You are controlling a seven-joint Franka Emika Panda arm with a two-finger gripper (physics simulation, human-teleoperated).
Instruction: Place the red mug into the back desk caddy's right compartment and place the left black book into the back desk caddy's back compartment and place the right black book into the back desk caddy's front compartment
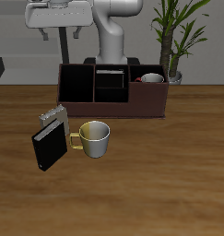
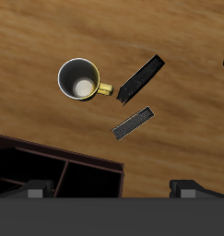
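Pale grey end effector: raised high above the worktop's back, off one end of the caddy; fingers spread wide and released, nothing between them.
Back desk caddy: wide, low, dark reddish-brown box with black-walled partitions, standing near the worktop's back edge in front of the robot base; in the wrist view its wall lies just beyond the fingertips.
Red mug: sits inside the caddy's right compartment, the large end section with reddish-brown walls; its white upper part and a bit of red show above the wall.
Left black book: what seems to be this book stands upright in the caddy's middle section, a flat black slab with a pale top edge; which compartment holds it cannot be told.
Right black book: thin, plain black hardcover, standing upright on the worktop well in front of the caddy, outside every compartment; seen edge-on from the wrist.
Grey patterned book: upright just behind the black book, with a clear gap between them.
Pale mug: glossy cylinder with a yellow handle pointing at the black book, just beside it.
Worktop: brown wood with visible grain, smooth and flat.
Room: pale wall behind; potted plant with long green leaves beside the robot base.
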